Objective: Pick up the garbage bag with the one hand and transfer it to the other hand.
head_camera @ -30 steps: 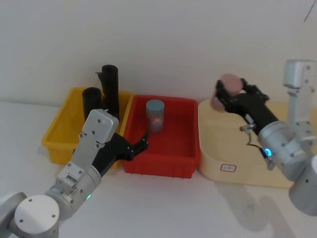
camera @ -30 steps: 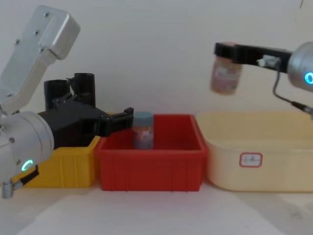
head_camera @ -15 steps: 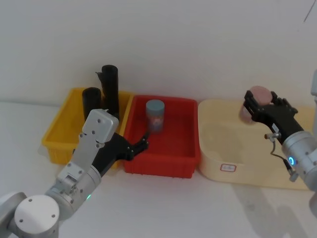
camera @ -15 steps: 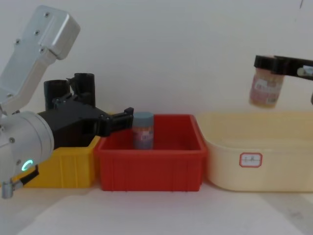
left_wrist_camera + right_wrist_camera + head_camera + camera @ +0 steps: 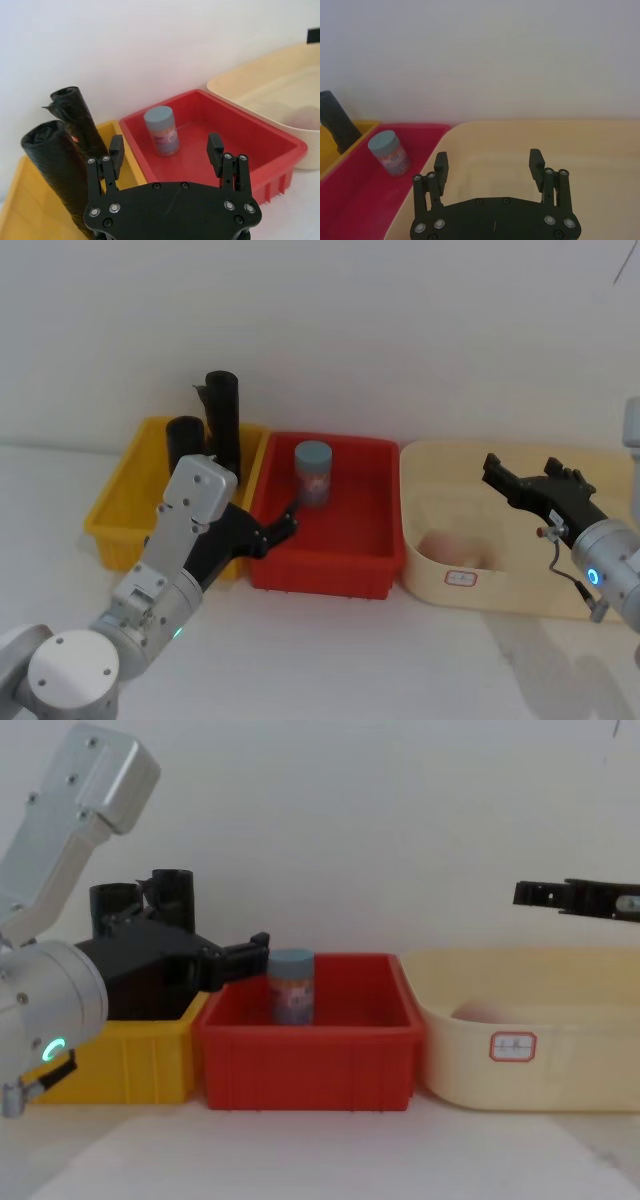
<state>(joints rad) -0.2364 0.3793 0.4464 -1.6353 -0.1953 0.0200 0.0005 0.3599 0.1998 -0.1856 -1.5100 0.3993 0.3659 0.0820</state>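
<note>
The garbage bag [image 5: 185, 440] is the thick black roll standing upright in the yellow bin [image 5: 112, 512]; it is also close by in the left wrist view [image 5: 52, 175]. My left gripper [image 5: 284, 530], on the green-ring arm, is open and empty. It hovers in front of the bag and to its right, at the red bin's near left corner [image 5: 255, 950], not touching the bag. My right gripper [image 5: 526, 480], on the blue-ring arm, hangs open and empty above the cream tub [image 5: 480, 588].
A slimmer black roll [image 5: 223, 425] with a crinkled flap stands just behind the bag. A blue-lidded jar [image 5: 313, 472] stands in the red bin [image 5: 330, 575]. A pinkish jar [image 5: 455, 546] lies in the cream tub. White wall runs behind the bins.
My right gripper carried the pinkish jar rightward over the cream tub and opened; the jar now lies in the tub. My left gripper has barely shifted.
</note>
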